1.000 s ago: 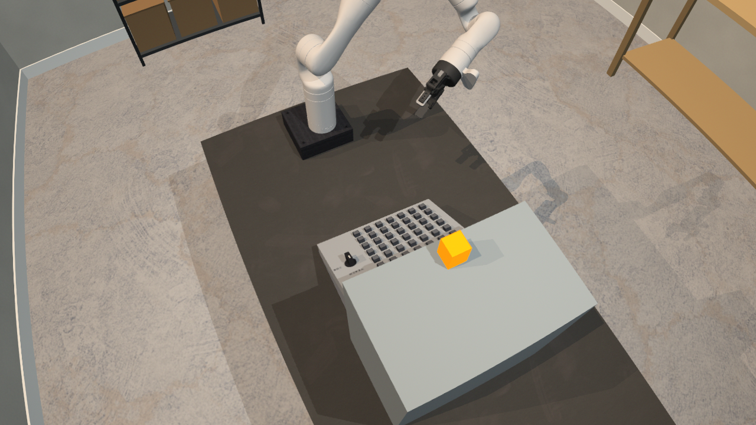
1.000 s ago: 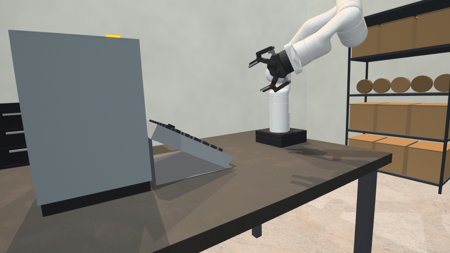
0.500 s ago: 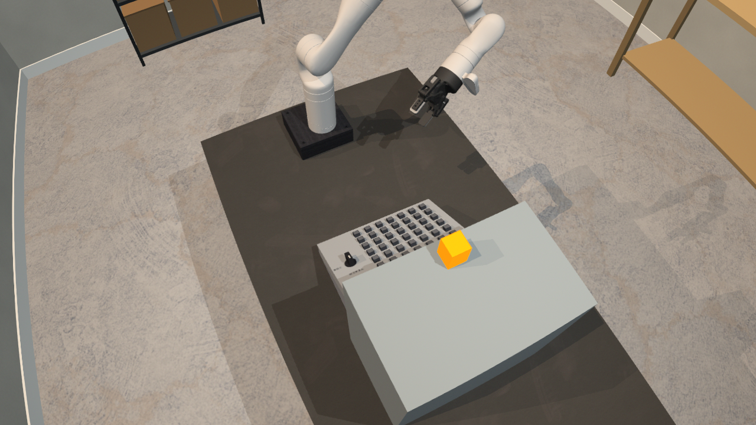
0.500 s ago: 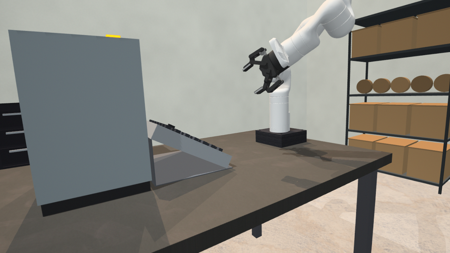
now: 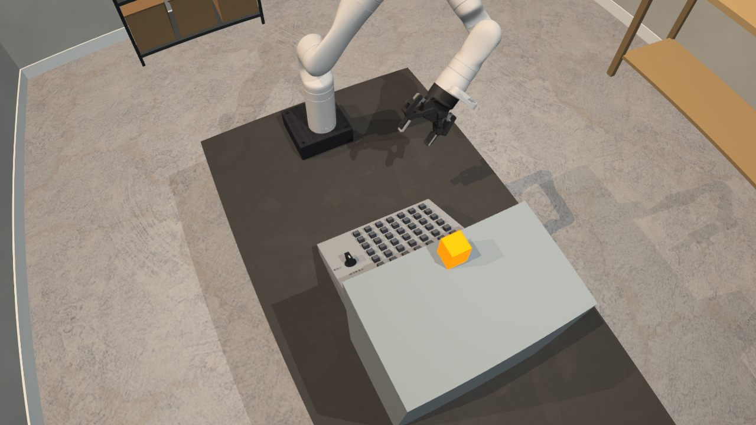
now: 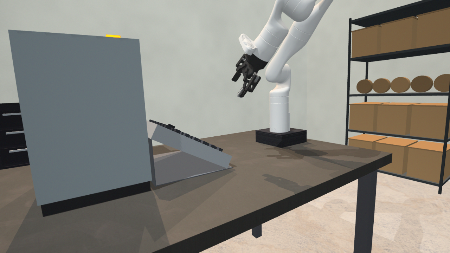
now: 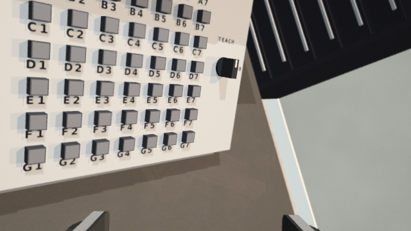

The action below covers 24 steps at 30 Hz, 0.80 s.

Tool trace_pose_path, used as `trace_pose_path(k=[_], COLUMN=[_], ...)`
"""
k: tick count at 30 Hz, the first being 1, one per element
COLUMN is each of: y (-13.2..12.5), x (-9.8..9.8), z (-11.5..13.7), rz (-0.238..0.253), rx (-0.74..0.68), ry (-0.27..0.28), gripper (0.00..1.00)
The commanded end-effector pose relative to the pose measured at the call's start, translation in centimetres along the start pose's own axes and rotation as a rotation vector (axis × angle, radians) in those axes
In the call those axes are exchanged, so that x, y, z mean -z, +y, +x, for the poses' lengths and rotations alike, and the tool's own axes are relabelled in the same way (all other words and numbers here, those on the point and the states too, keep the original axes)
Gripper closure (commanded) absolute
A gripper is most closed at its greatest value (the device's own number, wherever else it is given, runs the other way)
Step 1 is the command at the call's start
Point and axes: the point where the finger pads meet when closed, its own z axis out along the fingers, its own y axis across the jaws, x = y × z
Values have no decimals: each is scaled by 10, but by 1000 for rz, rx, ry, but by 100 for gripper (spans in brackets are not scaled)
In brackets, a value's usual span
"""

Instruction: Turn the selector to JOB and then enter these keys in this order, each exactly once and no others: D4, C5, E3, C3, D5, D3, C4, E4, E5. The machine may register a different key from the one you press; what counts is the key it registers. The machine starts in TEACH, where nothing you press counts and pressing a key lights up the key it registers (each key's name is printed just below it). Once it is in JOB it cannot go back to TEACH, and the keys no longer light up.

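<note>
Selector knob [image 5: 349,259] [image 7: 227,67] sits beside the keys, well apart from the wide-open, empty hand [image 5: 416,135] [image 6: 237,86] [image 7: 196,221]

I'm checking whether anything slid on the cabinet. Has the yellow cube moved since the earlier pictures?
No. In the top view, the yellow cube sits at the same place by the edge of the cabinet nearest the keys.
</note>
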Motion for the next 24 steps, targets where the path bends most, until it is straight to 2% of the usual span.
trace_pose_path(k=[1,11,13,15,24], y=[5,6,6,6,7], x=[-15,-45,-45,-53,-78], z=[10,32,32,39,58], rz=[72,254,254,308,463], rx=[-145,-502,-502,-606,-909], ry=[-48,-149,-149,-179,-264], gripper=[0,0,0,0,0])
